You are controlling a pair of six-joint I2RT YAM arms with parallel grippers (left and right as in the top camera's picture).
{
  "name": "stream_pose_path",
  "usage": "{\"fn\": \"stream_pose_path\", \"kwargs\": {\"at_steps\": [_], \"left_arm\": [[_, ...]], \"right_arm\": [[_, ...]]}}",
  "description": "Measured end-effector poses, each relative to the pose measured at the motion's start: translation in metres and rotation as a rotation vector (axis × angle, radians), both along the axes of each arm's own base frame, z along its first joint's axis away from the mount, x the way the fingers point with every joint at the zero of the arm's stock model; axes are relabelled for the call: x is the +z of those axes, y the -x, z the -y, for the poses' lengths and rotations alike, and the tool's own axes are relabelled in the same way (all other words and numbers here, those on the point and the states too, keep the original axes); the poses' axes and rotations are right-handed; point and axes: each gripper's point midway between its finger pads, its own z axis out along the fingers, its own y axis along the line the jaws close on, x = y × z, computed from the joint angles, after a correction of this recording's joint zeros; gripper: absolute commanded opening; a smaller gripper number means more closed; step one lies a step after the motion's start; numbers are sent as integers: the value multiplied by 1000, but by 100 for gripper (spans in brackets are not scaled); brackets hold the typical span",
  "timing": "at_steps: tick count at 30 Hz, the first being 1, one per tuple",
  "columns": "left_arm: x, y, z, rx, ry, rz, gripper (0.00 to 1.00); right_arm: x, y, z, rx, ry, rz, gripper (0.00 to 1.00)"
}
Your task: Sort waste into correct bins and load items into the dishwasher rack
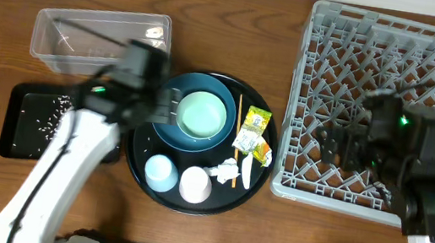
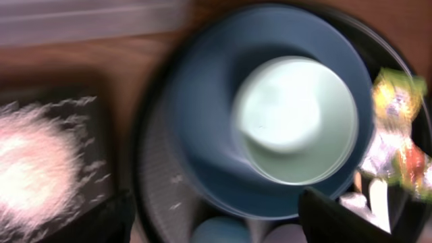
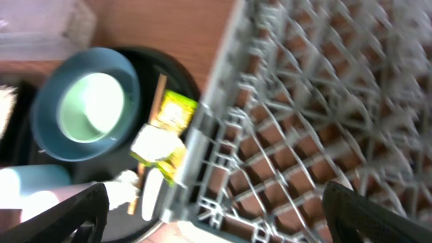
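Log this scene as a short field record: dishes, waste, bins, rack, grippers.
dishes: small mint-green bowl inside blue plate, pale blue cup, whitish cup, wooden stick, all on round black tray
waste: wrappers and white scrap on round tray; rice grains in black rectangular tray
clear tub: contents unclear
rack: no dishes visible
left gripper: open, above blue plate
right gripper: open, over rack

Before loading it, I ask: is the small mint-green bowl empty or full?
Empty: the small mint-green bowl shows only its bare pale inside.
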Motion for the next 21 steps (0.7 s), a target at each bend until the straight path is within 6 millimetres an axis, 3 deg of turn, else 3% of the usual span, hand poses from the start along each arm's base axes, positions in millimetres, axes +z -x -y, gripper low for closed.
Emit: {"fn": "stream_pose_path", "kwargs": {"at_steps": [4,9,14,21], "left_arm": [[16,19,-64,235,15,-10,85],[14,47,-122,512,42,-80,92],[10,57,-147,658,67,-105,93],[8,59,-150,691,78,-111,93]], "right_arm": [[3,-17,-48,139,6,-34,91],[-28,-34,-113,296,56,-142,92],[-72,-50,-168,400,104,-215,82],[-132,-64,-215,457,137,-252,72]]}}
